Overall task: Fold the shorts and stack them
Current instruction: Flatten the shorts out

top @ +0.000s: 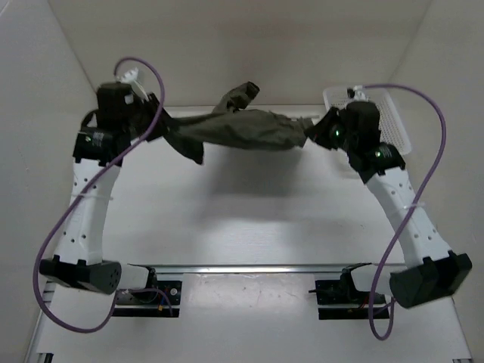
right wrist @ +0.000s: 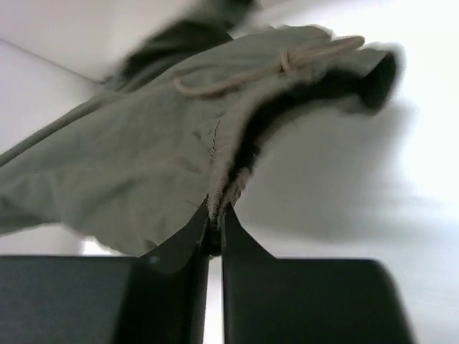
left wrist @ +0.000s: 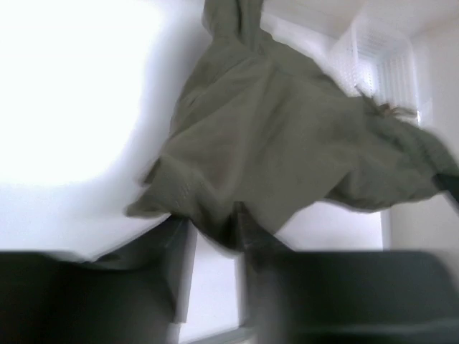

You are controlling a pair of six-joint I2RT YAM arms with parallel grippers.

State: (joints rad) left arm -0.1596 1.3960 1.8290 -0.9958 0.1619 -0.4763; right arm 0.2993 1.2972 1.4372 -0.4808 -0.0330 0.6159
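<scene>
Robot lab cell: plain white walls (top: 242, 45) boxing a white worktop (top: 249, 227), metal mounting rail (top: 249, 268), loose purple cables (top: 53, 234).

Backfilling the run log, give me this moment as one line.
stage: shorts aloft, not yet folded | left gripper: partly open on shorts | right gripper: shut on waistband | basket: far right corner

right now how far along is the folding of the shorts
Done: the shorts are off the table, strung between the two arms. In hand: the left tool is partly open on one edge and the right tool grips the drawstring waistband, with the cloth bunched rather than flat. Left: no fold shows yet and nothing is stacked. The white basket sits behind the right arm.
</scene>
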